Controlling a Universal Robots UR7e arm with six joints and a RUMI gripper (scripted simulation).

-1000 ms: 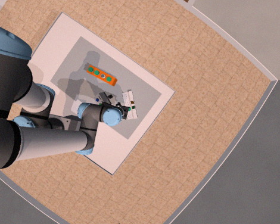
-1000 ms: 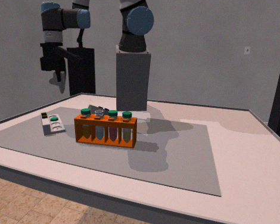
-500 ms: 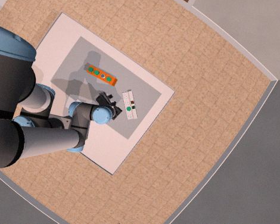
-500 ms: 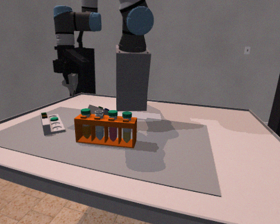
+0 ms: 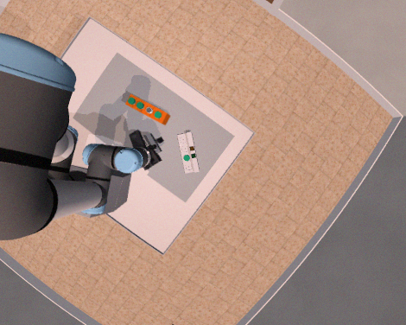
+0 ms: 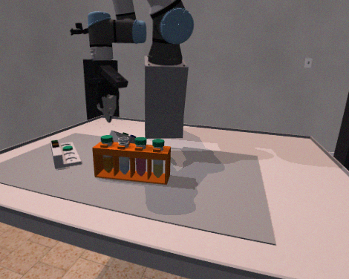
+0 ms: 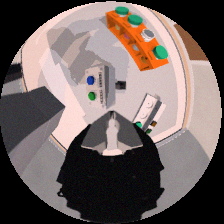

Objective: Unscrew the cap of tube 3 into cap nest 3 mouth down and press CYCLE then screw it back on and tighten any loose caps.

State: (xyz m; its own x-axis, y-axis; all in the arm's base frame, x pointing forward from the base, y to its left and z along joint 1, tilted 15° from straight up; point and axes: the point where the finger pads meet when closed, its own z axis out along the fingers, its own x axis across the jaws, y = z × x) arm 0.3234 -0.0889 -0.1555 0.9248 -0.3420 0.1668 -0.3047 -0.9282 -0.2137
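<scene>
My gripper (image 6: 108, 119) (image 7: 111, 111) is shut and empty, above the table on the arm's side of the key housing (image 7: 103, 82). The blue CYCLE key (image 7: 90, 80) and green READY key (image 7: 91, 96) show in the wrist view. The orange decapping station (image 5: 166, 119) (image 6: 131, 181) holds four tubes. Tube 3 (image 5: 149, 110) (image 6: 123, 141) (image 7: 148, 34) is open. Tubes 1, 2 and 4 wear green caps; I cannot tell whether one stands higher. A green cap (image 5: 187, 157) (image 6: 67, 148) lies flat in nest 3 of the white cap tray (image 5: 188, 169). The amber lamp (image 5: 192, 149) and green lamp (image 5: 193, 156) look dark.
The cap tray stands right of the decapping station as seen from the arm's base. The key housing sits nearer the arm, mostly hidden under the gripper in the top view and behind the orange station in the exterior view. A small black block (image 7: 120, 85) sticks out beside the housing.
</scene>
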